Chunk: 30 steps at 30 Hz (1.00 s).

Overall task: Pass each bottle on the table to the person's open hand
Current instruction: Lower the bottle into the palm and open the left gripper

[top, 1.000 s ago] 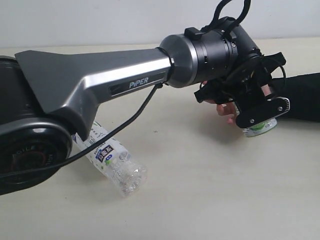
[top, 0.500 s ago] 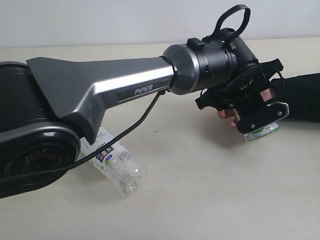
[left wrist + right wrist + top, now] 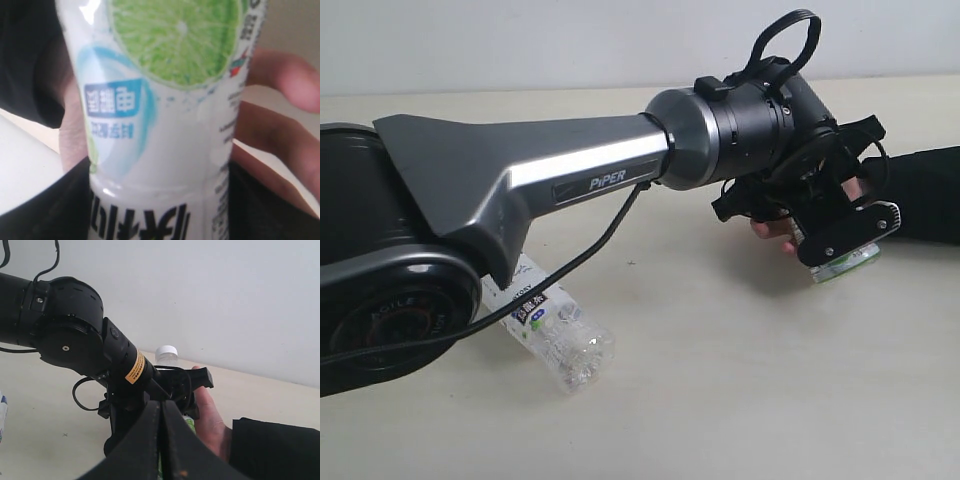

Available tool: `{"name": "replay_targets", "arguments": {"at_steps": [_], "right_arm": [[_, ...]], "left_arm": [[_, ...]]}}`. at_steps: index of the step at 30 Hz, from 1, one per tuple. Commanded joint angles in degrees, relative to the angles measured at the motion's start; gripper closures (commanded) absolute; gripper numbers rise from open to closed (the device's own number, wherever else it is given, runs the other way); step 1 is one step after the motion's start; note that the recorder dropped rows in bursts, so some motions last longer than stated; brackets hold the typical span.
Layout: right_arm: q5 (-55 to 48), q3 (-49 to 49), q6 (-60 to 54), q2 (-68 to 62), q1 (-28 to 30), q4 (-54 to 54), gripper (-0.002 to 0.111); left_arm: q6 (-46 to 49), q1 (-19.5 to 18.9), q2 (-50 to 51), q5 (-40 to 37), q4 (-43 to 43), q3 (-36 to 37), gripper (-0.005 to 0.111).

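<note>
My left gripper (image 3: 840,240) reaches across to the right side and is shut on a clear bottle (image 3: 165,100) with a white label showing a green lime slice. Its green-tinted end (image 3: 846,263) pokes out below the fingers. The bottle's white cap (image 3: 166,354) shows in the right wrist view. The person's open hand (image 3: 770,228) lies palm up right under and behind this bottle, its fingers (image 3: 282,80) spread beside it. A second bottle (image 3: 555,325) lies on its side on the table (image 3: 720,390), partly behind my left arm. My right gripper (image 3: 160,407) is shut and holds nothing.
The person's black sleeve (image 3: 920,190) runs in from the right edge. My left arm's thick grey link (image 3: 520,165) spans the left half of the exterior view and hides part of the table. A white wall stands behind.
Over the last second my left gripper moved slightly down with the bottle and stayed over the hand. In the last half second almost nothing moved.
</note>
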<state>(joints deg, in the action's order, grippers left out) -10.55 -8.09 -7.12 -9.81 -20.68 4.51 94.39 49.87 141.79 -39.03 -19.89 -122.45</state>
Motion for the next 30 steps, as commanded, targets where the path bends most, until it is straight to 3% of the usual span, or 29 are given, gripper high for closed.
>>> {"name": "replay_targets", "arguments": {"at_steps": [1,6,20,30], "right_arm": [[0.33,0.29,-0.3,0.42,-0.03,0.01,0.108],[0.33,0.29,-0.3,0.42,-0.03,0.01,0.108],[0.33,0.29,-0.3,0.42,-0.03,-0.11,0.108],[0.33,0.29,-0.3,0.42,-0.03,-0.11,0.108]], "left_arm": [[-0.85,-0.24,0.17,-0.68,0.03,0.35,0.048],[-2.32,-0.24,0.17,-0.68,-0.42,0.35,0.037],[-2.32,-0.14,-0.59,-0.99,-0.98,0.35,0.036],[-1.82,-0.02,-3.66,-5.36,-0.98,0.35,0.036]]}}
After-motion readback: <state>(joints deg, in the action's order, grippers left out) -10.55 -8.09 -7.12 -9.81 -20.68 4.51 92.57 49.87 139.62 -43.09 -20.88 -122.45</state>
